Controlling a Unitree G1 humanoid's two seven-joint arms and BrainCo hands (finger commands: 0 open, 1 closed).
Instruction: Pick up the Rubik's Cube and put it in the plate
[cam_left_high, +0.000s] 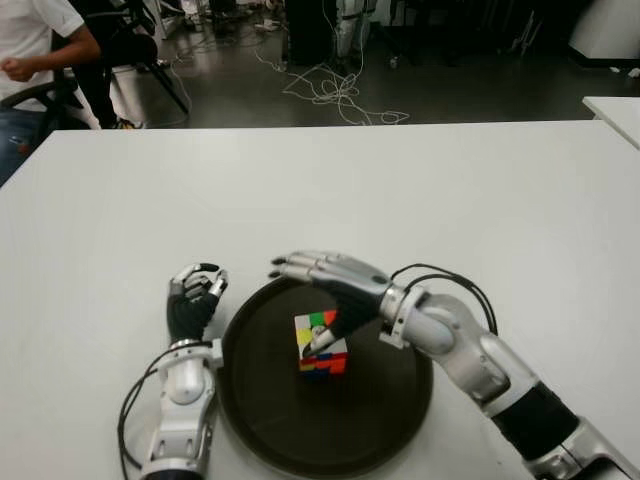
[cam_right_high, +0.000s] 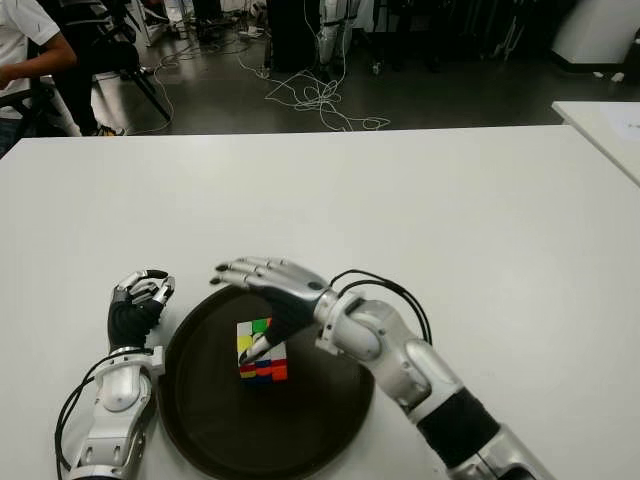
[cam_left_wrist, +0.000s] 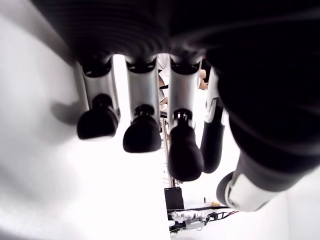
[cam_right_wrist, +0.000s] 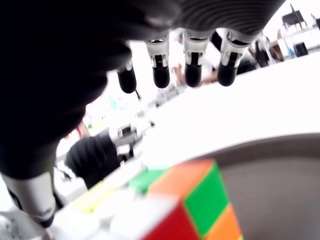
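Note:
The Rubik's Cube (cam_left_high: 322, 345) sits inside the dark round plate (cam_left_high: 340, 425) at the near middle of the white table (cam_left_high: 400, 190). My right hand (cam_left_high: 308, 296) hovers over the cube, its fingers (cam_right_wrist: 192, 67) stretched out flat above it and the thumb hanging down by the cube's front face. The hand is open and does not grip the cube (cam_right_wrist: 187, 207). My left hand (cam_left_high: 196, 296) shows just left of the plate's rim, its fingers (cam_left_wrist: 142, 132) curled with nothing in them.
A seated person (cam_left_high: 35, 50) is beyond the table's far left corner. Loose cables (cam_left_high: 340, 95) lie on the floor behind the table. The corner of another white table (cam_left_high: 615, 110) shows at the far right.

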